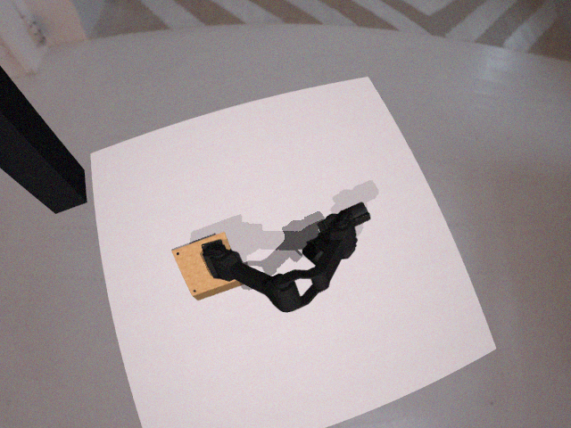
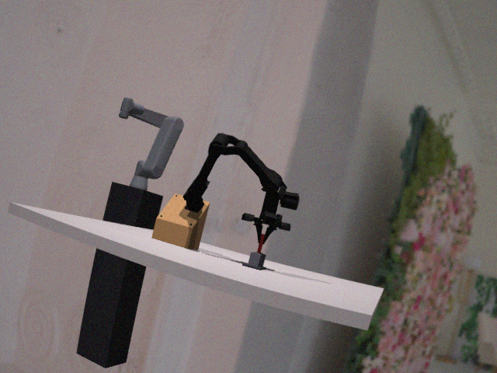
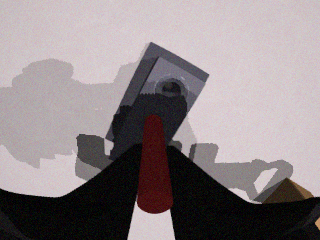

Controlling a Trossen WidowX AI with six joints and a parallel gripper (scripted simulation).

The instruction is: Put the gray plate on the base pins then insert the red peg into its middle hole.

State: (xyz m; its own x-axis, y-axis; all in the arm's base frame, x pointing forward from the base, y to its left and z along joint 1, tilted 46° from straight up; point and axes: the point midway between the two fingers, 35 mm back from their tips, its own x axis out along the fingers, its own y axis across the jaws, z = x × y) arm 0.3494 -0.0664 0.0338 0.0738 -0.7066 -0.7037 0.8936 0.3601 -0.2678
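Observation:
The red peg [image 2: 262, 243] [image 3: 155, 175] is upright, slightly tilted in the exterior view. My gripper [image 2: 262, 238] [image 3: 153, 151] is shut on its upper part. The peg's lower end meets the top of the gray block in the exterior view; whether its tip is inside the middle hole cannot be told. The gray plate [image 3: 160, 72] lies on the base [image 3: 131, 95], and the two show together as a small block in the exterior view. One end hole shows in the wrist view; the middle hole is hidden behind peg and shadow. The arm hides plate, base and peg in the top view.
My arm stands on an orange-tan box [image 1: 188, 269] [image 2: 174, 228] on the white table [image 1: 277, 368] [image 2: 321, 291]. A second, gray arm [image 2: 164, 144] stands on a black pillar [image 2: 132, 204] beyond the table's edge. My arm's shadows fall around the plate.

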